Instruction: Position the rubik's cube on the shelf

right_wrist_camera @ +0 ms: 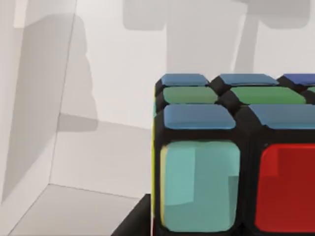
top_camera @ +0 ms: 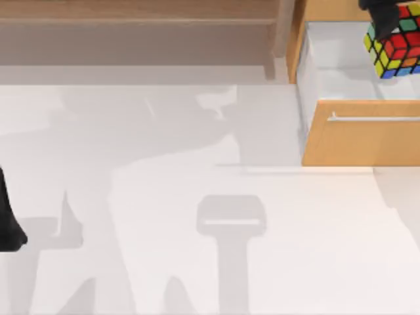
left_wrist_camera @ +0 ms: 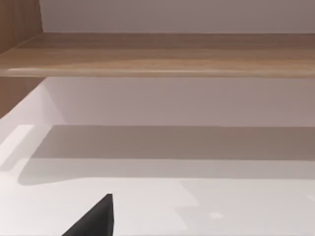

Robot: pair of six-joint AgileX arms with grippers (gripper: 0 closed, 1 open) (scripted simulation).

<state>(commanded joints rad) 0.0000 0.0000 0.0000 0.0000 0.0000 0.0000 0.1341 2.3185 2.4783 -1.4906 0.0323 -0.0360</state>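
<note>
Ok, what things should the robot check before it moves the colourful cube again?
1. Cube held: the right gripper sits on top of the rubik's cube, which looks lifted over the open drawer. Ok, though the finger contact is hidden.
2. Cube above the drawer walls: cannot tell from above.
3. Shelf board free for the cube: the visible board is bare. Ok.
4. Upright post between drawer and shelf: it stands in the straight path, so go over it. Not ok yet.
5. Left gripper out of the way: parked at the table's left edge. Ok.
6. Cube on the shelf: not ok, not yet done.
</note>
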